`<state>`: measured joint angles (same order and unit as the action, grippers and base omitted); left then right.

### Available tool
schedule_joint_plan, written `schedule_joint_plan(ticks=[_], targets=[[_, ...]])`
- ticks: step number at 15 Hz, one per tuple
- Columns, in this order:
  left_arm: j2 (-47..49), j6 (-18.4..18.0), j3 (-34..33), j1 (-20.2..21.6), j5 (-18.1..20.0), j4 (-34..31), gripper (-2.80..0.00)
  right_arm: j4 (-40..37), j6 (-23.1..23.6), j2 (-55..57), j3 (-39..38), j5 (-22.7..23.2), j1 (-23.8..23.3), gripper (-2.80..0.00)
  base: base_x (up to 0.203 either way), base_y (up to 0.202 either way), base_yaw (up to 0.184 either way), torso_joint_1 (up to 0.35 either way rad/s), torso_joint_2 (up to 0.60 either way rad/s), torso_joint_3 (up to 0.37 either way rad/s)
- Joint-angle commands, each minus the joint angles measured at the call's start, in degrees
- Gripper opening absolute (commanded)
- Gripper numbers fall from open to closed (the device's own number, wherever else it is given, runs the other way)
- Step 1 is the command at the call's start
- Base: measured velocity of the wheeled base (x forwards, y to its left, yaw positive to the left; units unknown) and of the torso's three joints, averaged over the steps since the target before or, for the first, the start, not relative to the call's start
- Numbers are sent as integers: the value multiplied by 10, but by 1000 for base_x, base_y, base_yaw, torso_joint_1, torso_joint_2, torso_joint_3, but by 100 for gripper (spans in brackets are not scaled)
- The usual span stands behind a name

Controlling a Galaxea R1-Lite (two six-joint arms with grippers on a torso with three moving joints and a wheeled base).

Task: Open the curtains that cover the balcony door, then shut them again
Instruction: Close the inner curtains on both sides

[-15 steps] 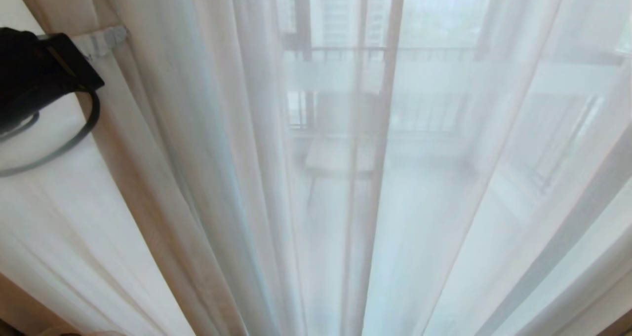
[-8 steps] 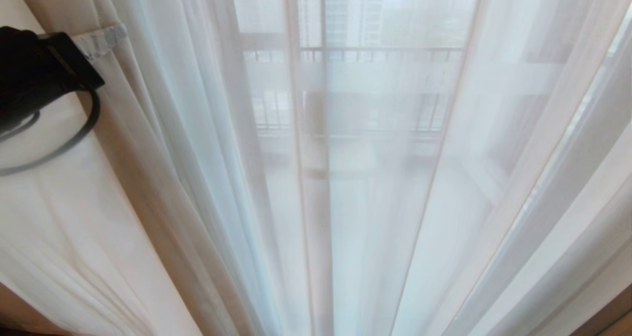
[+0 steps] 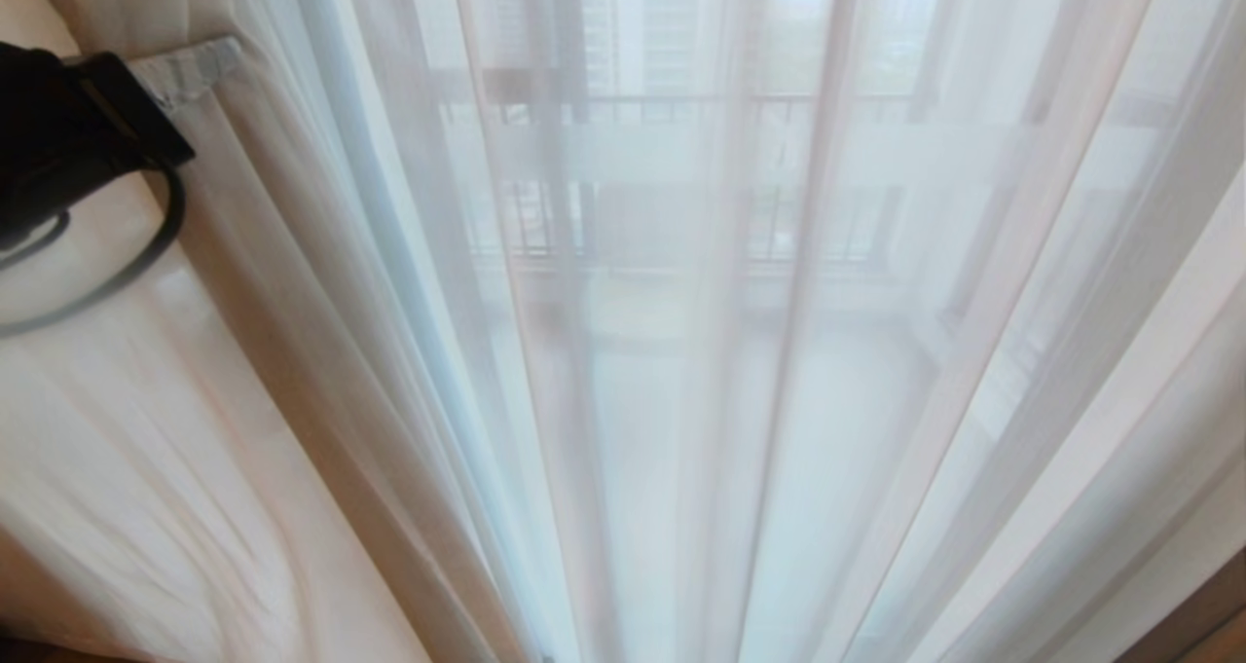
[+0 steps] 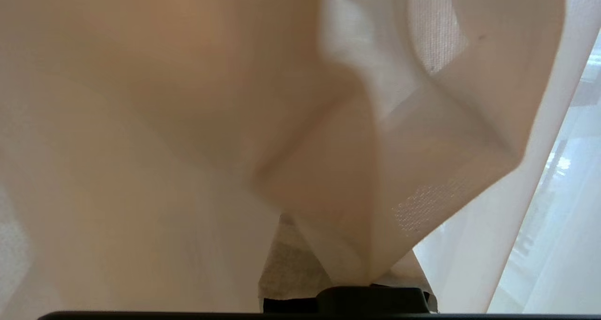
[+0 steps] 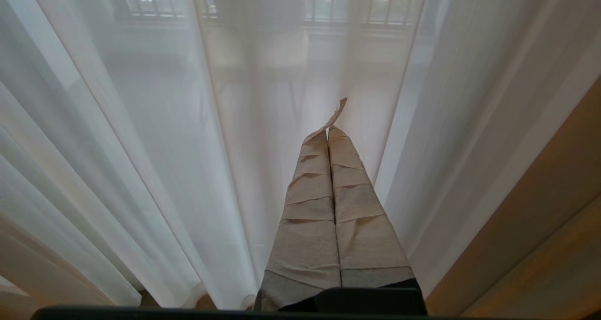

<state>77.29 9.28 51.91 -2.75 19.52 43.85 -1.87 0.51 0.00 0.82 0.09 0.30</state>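
Sheer white curtains hang in long folds across the whole head view. The balcony door is behind them and shows only as dim dark bars and a railing through the cloth. At the upper left my left gripper, its fingers wrapped in tape, is shut on a creamy fold of the curtains. In the left wrist view that cloth bunches out from between the taped fingers, hiding the tips. My right gripper is shut and holds nothing; it points at the sheer curtains without touching them.
A black cable loops under the left wrist against the cloth. A wood-coloured surface borders the curtains on the right and shows as a strip at the lower right corner in the head view.
The folds and the balcony shapes behind them have slid left across the head view, so the camera has moved right. My left gripper keeps its hold, at the same spot in the picture.
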Motion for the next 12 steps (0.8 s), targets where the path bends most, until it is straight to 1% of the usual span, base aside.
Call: schedule_joint_plan(ticks=[1,4,7,12], targets=[[1,0,10,-13,2,1,-280,0,0,0,0,0,0,-280,0,0,0,0,0,0],[2,0,33,-48,-2,-29,-280,0,0,0,0,0,0,-280,0,0,0,0,0,0],[7,0,60,-93,-4,-59,-280,0,0,0,0,0,0,-280,0,0,0,0,0,0],[52,-10,111,-183,-6,-65,-280,0,0,0,0,0,0,-280,0,0,0,0,0,0]])
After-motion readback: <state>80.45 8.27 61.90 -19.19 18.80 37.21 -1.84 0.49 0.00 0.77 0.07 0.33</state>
